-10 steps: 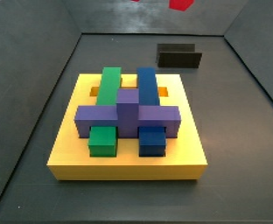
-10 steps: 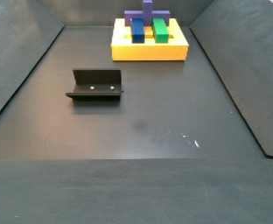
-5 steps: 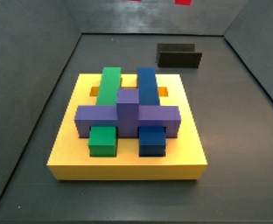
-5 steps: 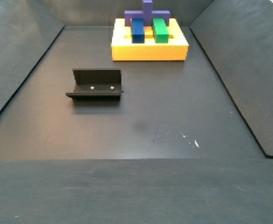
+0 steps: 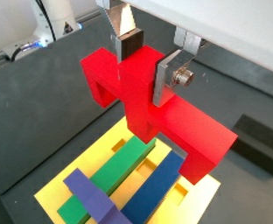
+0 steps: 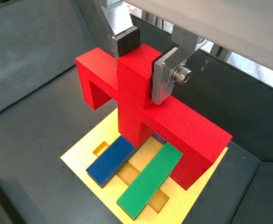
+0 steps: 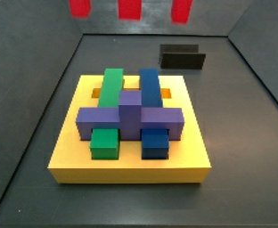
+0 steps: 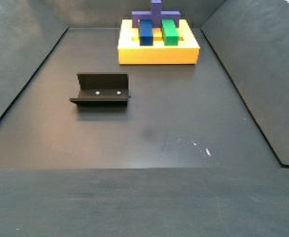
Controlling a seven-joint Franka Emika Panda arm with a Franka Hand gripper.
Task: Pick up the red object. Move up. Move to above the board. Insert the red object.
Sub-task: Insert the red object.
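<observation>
My gripper [image 5: 149,63] is shut on the central stem of the red object [image 5: 180,127], a crossbar with two legs, and holds it in the air. Both wrist views show the grip [image 6: 145,59] and the red object [image 6: 174,127]. The yellow board [image 5: 101,150] lies below it, bearing green [image 5: 115,166], blue [image 5: 157,184] and purple [image 5: 92,192] blocks. In a side view only the red object's three lower ends [image 7: 129,8] show at the top edge, above and beyond the board [image 7: 129,169]. The gripper itself is out of both side views.
The dark fixture [image 7: 183,58] stands on the floor behind the board and also shows in a side view [image 8: 101,90], well apart from the board [image 8: 159,56]. Grey walls ring the dark floor.
In a side view the red object showed only as slivers at the top edge; now three red ends hang into view there. The board and fixture have not moved.
</observation>
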